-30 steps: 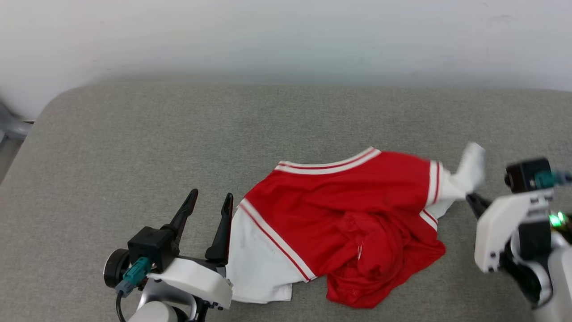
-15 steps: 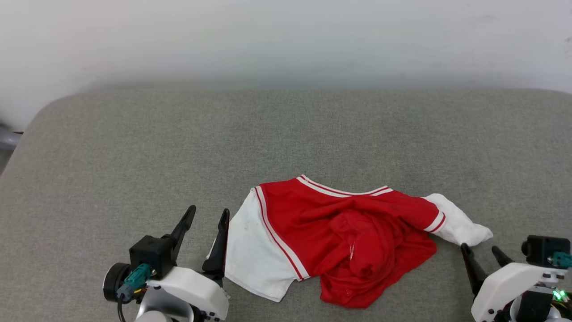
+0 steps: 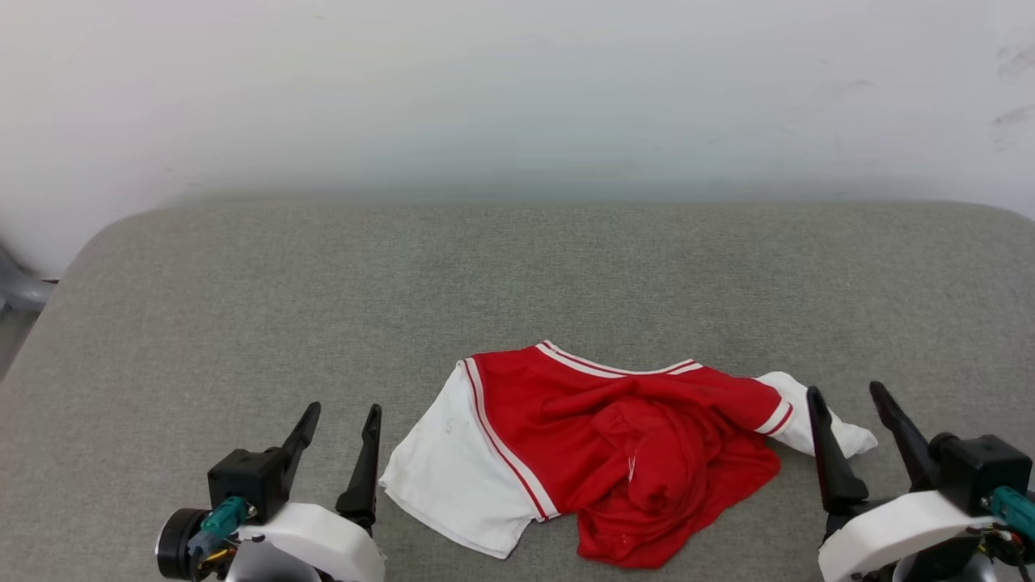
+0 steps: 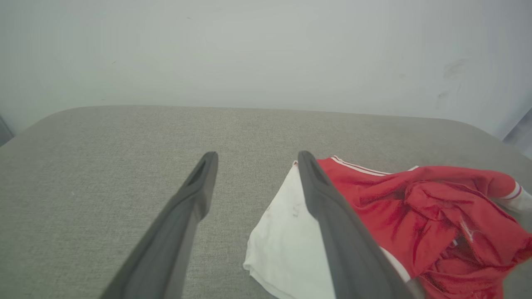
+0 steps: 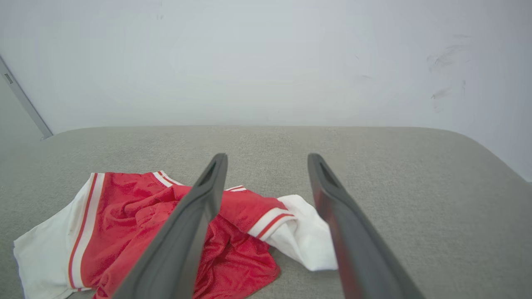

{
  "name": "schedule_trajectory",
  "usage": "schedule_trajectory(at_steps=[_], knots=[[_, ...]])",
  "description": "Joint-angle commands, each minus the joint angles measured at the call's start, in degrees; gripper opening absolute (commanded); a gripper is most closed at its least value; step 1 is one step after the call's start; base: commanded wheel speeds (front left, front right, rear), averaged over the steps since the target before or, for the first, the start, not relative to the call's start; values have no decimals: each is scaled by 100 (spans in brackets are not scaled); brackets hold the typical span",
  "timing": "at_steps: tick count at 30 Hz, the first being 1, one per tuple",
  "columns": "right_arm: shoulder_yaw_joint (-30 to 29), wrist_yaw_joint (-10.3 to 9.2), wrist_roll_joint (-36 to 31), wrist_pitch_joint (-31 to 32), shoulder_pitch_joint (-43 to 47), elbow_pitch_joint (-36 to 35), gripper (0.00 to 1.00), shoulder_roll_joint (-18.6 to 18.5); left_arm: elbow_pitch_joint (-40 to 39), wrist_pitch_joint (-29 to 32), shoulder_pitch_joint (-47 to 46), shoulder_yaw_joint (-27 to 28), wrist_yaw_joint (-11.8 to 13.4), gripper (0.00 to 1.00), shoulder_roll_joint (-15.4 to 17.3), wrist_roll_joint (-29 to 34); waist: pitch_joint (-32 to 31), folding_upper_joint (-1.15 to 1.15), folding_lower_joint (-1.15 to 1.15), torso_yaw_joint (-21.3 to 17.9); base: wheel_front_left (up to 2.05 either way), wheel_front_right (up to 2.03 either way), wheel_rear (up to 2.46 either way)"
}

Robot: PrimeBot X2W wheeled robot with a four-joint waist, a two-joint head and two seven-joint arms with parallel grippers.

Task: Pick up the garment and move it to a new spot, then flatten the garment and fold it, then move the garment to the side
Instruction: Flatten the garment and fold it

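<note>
Both end effectors (image 3: 338, 411) (image 3: 845, 394) agape — empty, apparently

Head camera looks down and forward from up high, taking in the grey pad (image 3: 242, 307) back to the wall (image 3: 517, 97), left gripper (image 3: 344, 408) and right gripper (image 3: 845, 390) at the bottom corners. Both wrist cameras sit low and close, looking along their fingers (image 4: 195, 195) toward that wall. All 3 views share the shirt (image 3: 582, 412): right of the left wrist's frame, left of the right's.
</note>
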Motion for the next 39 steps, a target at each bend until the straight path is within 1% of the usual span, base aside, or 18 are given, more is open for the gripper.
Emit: schedule_trajectory(at_steps=[1, 4, 7, 12, 16, 20, 24, 29, 30, 31, 32, 36, 39], knots=[[72, -4, 16, -45, 134, -140, 100, 19, 5, 40, 36, 43, 5, 100, 61, -36, -22, 0, 0, -38, 0, 0, 0], [209, -4, 113, -82, 278, -416, 100, 20, 23, 193, 30, 54, -61, 100, 175, -112, -36, 0, 0, -120, 0, 0, 0], [309, -4, 200, -36, 405, -649, 100, 20, 100, 562, -84, 4, -186, 100, 310, -234, -16, 0, 0, -210, 0, 0, 0], [408, -4, 332, 84, 468, -896, 100, 21, 375, 1691, -412, -221, -561, 100, 598, -536, 133, 0, 0, -384, 0, 0, 0], [465, -4, 396, 118, 385, -934, 100, 22, 656, 2632, -713, -348, -773, 100, 746, -842, 316, 0, 0, -531, 0, 0, 0], [517, -4, 469, 99, 288, -916, 100, 21, 893, 3415, -962, -472, -956, 100, 828, -1114, 516, 0, 0, -671, 0, 0, 0], [546, -4, 513, 86, 201, -852, 100, 22, 1141, 4050, -1157, -651, -1164, 100, 878, -1277, 679, 0, 0, -777, 0, 0, 0], [569, -4, 542, 57, 143, -789, 100, 23, 1402, 4635, -1206, -917, -1376, 100, 772, -1457, 802, 0, 0, -860, 0, 0, 0], [568, -4, 567, 59, 131, -775, 100, 23, 1430, 4694, -1217, -966, -1403, 49, 750, -1453, 812, 0, 0, -869, 0, 0, 0], [553, -4, 555, 83, 121, -756, 100, 23, 1439, 4709, -1222, -999, -1426, 2, 721, -1451, 821, 0, 0, -875, 0, 0, 0], [531, -4, 585, 109, 115, -730, 100, 23, 1442, 4670, -1236, -1004, -1436, 0, 689, -1438, 827, 0, 0, -876, 0, 0, 0], [402, -4, 648, 238, 97, -591, 100, 22, 1448, 4321, -1262, -924, -1337, 0, 668, -1290, 797, 0, 0, -848, 0, 0, 0], [194, -4, 698, 399, 55, -333, 100, 22, 1348, 4051, -1202, -824, -1287, 0, 662, -1271, 743, 0, 0, -781, 0, 0, 0]])
